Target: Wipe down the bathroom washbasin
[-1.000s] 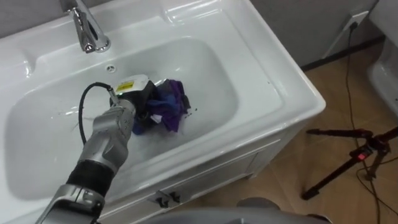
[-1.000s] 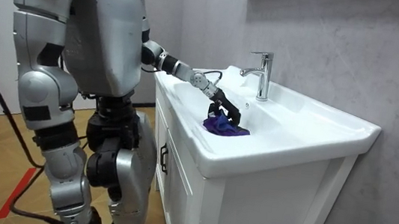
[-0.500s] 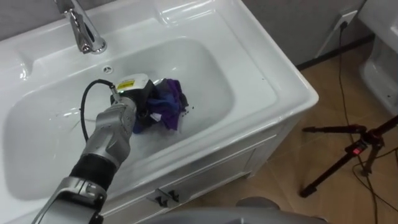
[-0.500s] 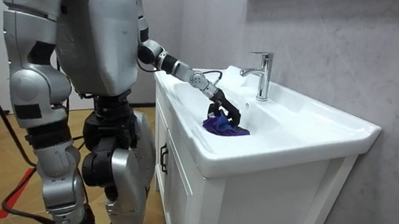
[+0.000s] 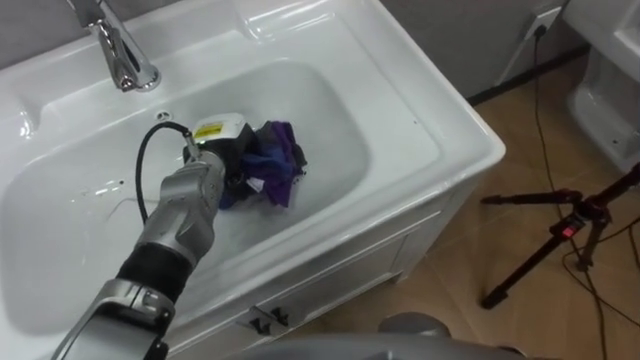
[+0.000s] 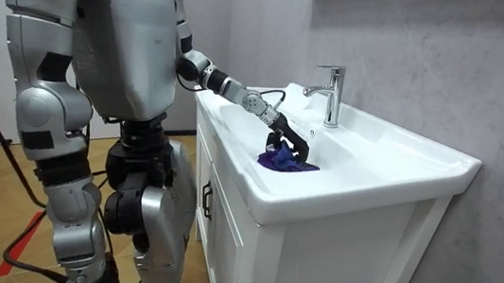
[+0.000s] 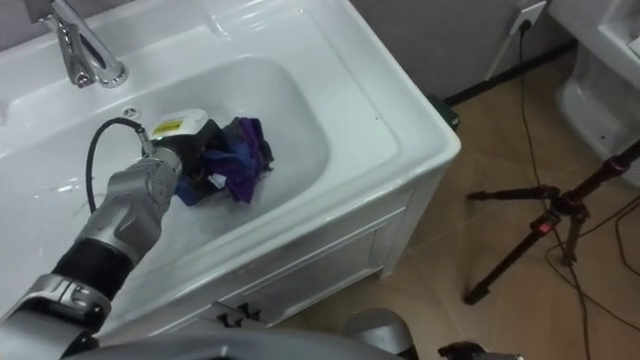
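The left hand [image 5: 226, 165] rests at the centre of the frame in the white basin [image 5: 405, 95], its fingers curled into a crumpled purple cloth [image 5: 279, 160] on the bowl's floor. The faucet [image 5: 116, 52] stands at upper left, clear of the arm. A black tripod [image 5: 568, 226] stands on the floor at lower right.

The basin [image 5: 330, 130] is being viewed steeply from close above by both head eyes. The same basin and much of the robot are being framed from farther off by the room camera.
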You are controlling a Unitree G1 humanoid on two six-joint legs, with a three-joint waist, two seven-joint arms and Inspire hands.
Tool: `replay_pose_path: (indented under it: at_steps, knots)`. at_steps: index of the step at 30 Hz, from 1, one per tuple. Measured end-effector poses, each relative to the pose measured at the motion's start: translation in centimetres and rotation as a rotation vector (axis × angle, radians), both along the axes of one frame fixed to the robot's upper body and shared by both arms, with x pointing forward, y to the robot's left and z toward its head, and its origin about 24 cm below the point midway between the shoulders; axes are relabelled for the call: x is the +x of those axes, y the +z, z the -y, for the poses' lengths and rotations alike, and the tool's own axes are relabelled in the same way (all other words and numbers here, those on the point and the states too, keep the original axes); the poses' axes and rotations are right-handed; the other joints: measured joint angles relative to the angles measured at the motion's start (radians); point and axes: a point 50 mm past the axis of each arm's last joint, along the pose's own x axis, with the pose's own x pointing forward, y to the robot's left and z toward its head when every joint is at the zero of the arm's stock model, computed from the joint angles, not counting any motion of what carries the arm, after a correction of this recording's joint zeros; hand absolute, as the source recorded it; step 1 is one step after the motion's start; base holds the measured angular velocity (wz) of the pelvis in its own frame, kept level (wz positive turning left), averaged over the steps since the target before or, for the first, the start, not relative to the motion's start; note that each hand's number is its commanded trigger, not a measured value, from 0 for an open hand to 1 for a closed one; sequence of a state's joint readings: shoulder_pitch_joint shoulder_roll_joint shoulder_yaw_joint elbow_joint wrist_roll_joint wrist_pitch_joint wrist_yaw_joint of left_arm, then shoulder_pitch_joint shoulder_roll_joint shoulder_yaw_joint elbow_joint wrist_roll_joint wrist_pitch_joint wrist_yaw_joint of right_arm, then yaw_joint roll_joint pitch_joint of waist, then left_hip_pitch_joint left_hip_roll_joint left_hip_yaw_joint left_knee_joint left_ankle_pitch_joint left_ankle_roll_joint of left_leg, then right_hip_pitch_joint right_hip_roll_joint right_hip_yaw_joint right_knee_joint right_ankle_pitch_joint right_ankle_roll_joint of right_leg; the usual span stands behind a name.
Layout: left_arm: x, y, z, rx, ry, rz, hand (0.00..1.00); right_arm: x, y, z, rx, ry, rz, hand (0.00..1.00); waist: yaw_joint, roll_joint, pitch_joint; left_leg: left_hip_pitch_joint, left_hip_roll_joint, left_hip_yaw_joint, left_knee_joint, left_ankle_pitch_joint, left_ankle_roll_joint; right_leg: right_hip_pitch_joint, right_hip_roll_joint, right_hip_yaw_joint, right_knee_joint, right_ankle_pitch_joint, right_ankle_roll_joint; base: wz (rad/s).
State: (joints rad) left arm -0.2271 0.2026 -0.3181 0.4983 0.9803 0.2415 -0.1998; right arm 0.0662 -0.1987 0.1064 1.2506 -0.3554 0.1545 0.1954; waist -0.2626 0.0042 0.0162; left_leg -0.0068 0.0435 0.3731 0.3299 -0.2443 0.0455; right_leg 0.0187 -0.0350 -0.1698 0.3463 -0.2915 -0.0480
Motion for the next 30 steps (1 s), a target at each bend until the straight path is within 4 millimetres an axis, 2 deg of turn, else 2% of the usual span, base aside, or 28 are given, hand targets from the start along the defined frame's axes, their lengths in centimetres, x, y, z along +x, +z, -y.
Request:
replay_pose_path:
  at_steps: [9,14,19,22,30]
  knots:
    - [0.1,-0.6,0.1,0.024,0.018,0.038,1.00,-0.6,0.0,0.2,-0.027,-0.008,-0.015,0.00,0.010,-0.006,0.0008,0.004,-0.003,0.009,-0.008,0.000,0.001,-0.014,0.003,0.032,0.017,-0.002,0.003,-0.07]
    - [0.3,-0.4,-0.2,0.032,0.021,0.060,1.00,-0.4,0.0,0.1,-0.035,0.005,-0.002,0.00,0.022,-0.016,0.0011,-0.003,0.001,0.037,-0.008,0.002,0.006,-0.040,0.002,0.050,0.034,0.004,0.005,-0.14]
    - [0.9,0.2,-0.1,-0.017,0.032,0.072,1.00,0.0,0.0,-0.1,-0.020,0.011,0.014,0.00,0.020,-0.016,0.0009,-0.026,0.010,0.039,0.018,-0.009,0.016,-0.054,0.002,0.044,0.038,0.007,0.008,-0.01]
    - [1.1,0.9,0.8,-0.057,0.009,0.101,1.00,0.5,0.0,-0.2,-0.009,0.016,0.045,0.00,0.017,-0.017,0.0017,-0.045,0.012,0.039,0.026,-0.009,0.018,-0.066,0.002,0.040,0.034,0.015,0.010,0.01]
    - [1.4,1.2,1.5,-0.101,0.006,0.121,1.00,1.5,0.1,-0.3,-0.013,0.024,0.104,0.00,-0.003,0.001,0.0072,-0.054,0.014,0.038,0.029,-0.012,0.022,-0.070,0.002,0.035,0.029,0.019,0.012,0.01]
